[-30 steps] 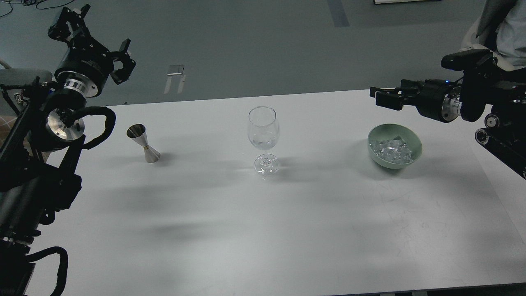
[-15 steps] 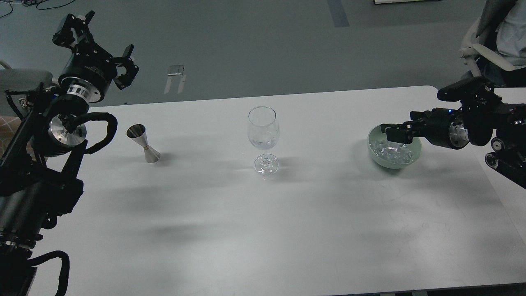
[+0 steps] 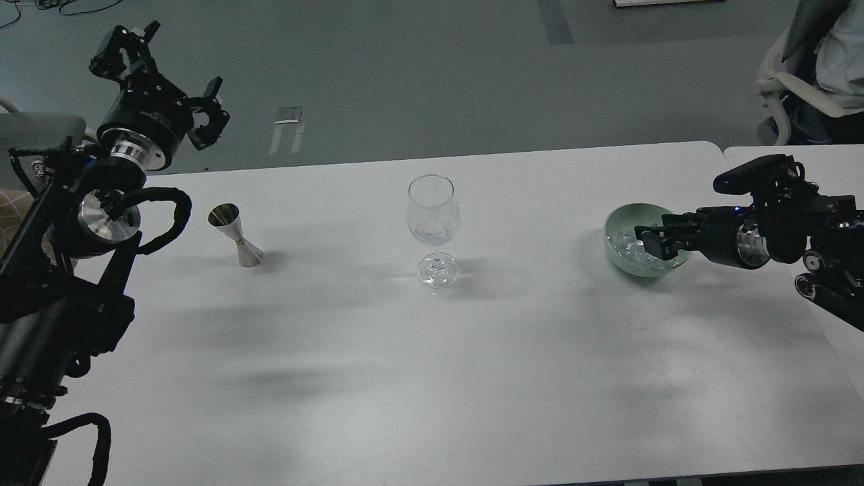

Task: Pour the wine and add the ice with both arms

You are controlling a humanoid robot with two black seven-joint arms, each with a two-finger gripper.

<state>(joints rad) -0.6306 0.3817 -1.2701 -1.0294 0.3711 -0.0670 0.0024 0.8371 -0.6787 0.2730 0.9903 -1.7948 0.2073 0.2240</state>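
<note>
Head view shows the white table (image 3: 378, 378) with the wine glass (image 3: 433, 229) standing upright near its middle. Its bowl looks empty. At 9 o'clock from the glass, well apart, stands a small metal jigger (image 3: 236, 236), upright. At 3 o'clock from the glass, also well apart, is a green bowl (image 3: 617, 260) which holds the ice (image 3: 624, 248).

My right gripper (image 3: 646, 241) reaches in from the right and is over the bowl, low between its rims, with the dark fingers (image 3: 651, 236) just above or touching the ice; I cannot tell which. I also cannot tell if these fingers are apart or together, because they look as one dark shape. My left gripper (image 3: 165, 74) is raised at 11 o'clock from the jigger, beyond the far table edge, and its fingers (image 3: 214, 121) are spread wide with nothing between them.

Nothing stands between the bowl and the glass, and nothing between the jigger and the glass. The near half of the table is bare. The bowl sits near the right corner of the far edge, where a second table (image 3: 830, 158) begins. At 1 o'clock from the bowl, on the floor, is a white chair (image 3: 783, 81) with a person (image 3: 837, 54) sitting on it.
</note>
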